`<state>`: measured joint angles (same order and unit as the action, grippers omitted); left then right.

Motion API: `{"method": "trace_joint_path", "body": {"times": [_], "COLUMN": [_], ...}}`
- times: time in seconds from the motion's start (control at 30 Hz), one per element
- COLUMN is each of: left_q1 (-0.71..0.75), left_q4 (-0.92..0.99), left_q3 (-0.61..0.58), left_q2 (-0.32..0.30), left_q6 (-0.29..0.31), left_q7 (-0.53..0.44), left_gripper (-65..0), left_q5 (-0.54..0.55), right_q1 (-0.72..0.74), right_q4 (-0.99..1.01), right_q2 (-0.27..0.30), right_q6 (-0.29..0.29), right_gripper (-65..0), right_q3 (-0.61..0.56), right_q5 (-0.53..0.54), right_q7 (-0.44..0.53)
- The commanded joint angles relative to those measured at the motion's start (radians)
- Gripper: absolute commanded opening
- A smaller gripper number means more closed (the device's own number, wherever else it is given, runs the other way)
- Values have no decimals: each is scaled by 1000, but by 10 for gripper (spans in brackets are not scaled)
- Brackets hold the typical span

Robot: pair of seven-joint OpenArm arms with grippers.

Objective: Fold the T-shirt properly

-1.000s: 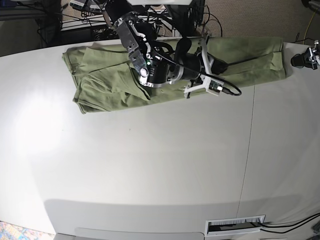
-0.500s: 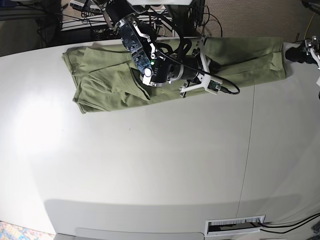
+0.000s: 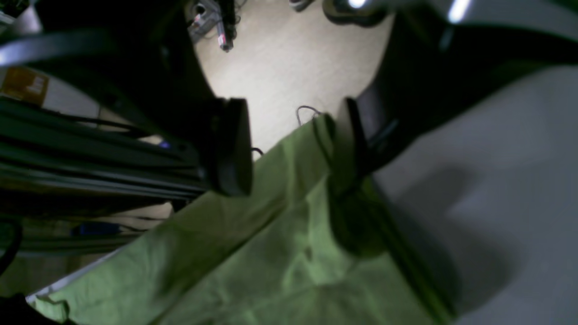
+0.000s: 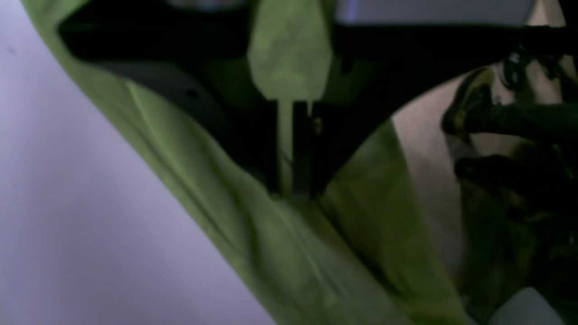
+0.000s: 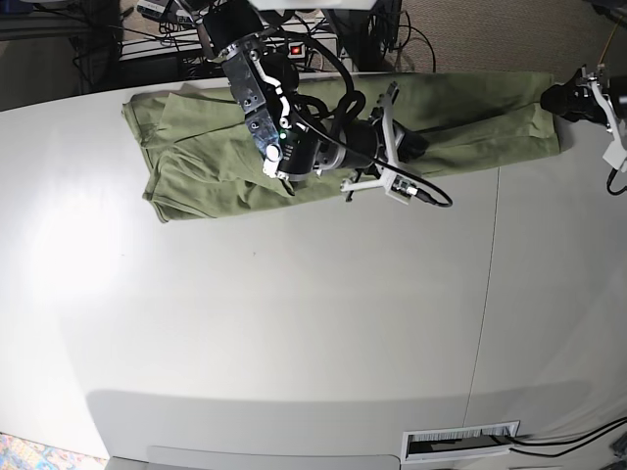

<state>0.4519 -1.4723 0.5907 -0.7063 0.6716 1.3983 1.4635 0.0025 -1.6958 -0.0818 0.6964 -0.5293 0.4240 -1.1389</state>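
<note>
The sage-green T-shirt (image 5: 206, 147) lies as a long folded band along the table's far edge. My right gripper (image 5: 419, 145) is over its middle. In the right wrist view the dark fingers (image 4: 253, 135) stand almost together with a thin strip of shirt (image 4: 280, 253) between them (image 4: 285, 149). My left gripper (image 5: 549, 98) is at the shirt's far right corner. In the left wrist view it is open (image 3: 293, 144), and the corner of the shirt (image 3: 271, 262) lies below its pads.
The white table (image 5: 294, 323) has a seam (image 5: 485, 294) running front to back on the right. A slotted vent plate (image 5: 460, 443) sits at the front edge. Cables and equipment (image 5: 147, 29) crowd the floor behind the far edge.
My left gripper has moved left from just beyond the shirt's right end to above the shirt's right corner. The right arm has swung and its gripper has shifted slightly left and nearer over the shirt.
</note>
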Motion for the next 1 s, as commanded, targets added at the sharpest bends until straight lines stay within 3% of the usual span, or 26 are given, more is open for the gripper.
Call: {"method": "trace_joint_path", "body": {"times": [0.0, 0.3, 0.63, 0.97], "left_q1": [-7, -23, -22, -19], "left_q4": [-4, 47, 47, 51], "left_q3": [12, 12, 12, 12], "left_q2": [-15, 10, 3, 6], "left_q6": [7, 27, 27, 27], "left_q7": [-2, -62, -166, -222], "left_gripper": [-345, -345, -345, -345], "left_q5": [20, 20, -173, -198], "right_q1": [14, 14, 14, 14], "right_q4": [-15, -15, -19, -19], "right_q2": [-12, -12, -12, -12], "right_q6": [2, 2, 2, 2], "right_gripper": [-597, -597, -597, -597], "right_q3": [1, 1, 1, 1], "right_q5": [33, 37, 40, 79], "right_q7": [13, -35, -39, -39]}}
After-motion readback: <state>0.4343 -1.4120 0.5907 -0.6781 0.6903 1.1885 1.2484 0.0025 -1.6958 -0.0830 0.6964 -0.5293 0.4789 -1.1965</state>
